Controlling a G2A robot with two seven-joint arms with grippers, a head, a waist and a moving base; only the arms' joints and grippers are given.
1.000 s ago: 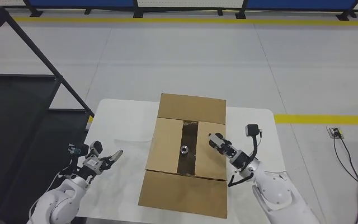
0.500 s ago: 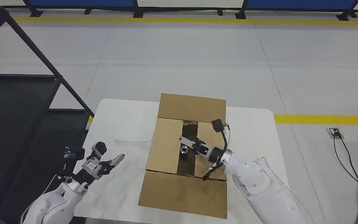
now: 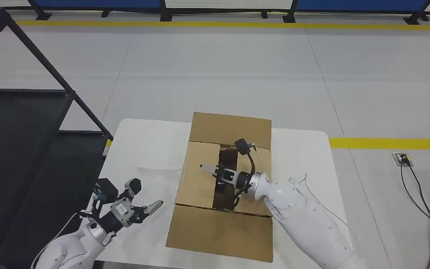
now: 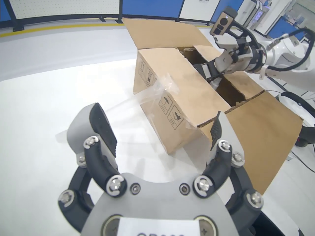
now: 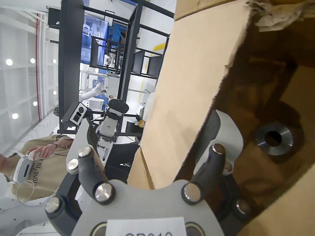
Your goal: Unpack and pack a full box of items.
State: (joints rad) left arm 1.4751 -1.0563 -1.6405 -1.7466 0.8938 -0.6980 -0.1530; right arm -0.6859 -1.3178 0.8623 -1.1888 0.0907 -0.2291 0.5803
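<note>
On the desk (image 3: 144, 144), the box (image 3: 200, 176) sits mid-surface. Far and near end flaps are folded outward. Both long flaps lie almost flat, with a dark slot between them.

Right arm: we see it coming in from the right, stretched across the right long flap. The right claw (image 3: 213, 168) is at the slot, pointing toward the left long flap. Its wrist view gives us the grip detail. The claw is spread wide and straddles that flap's edge, one finger inside the opening, the other outside above the flap. Nothing is clamped, and we can't tell whether either pad touches cardboard. That view also looks inside the box: a steel ring (image 5: 274, 137) with a centre hole lies on the box floor, near the inner finger.

Left arm: it is low at the desk's near left corner. The left claw (image 3: 145, 195) is aimed at the box's near left corner and held apart from it, fingers wide, holding nothing. Its wrist view adds the box's side wall, where a strip of clear film (image 4: 157, 89) hangs loose beside the printed handling symbols. We also get the right claw's fingers from the side there, one dipped into the slot, the other up above the flap.
</note>
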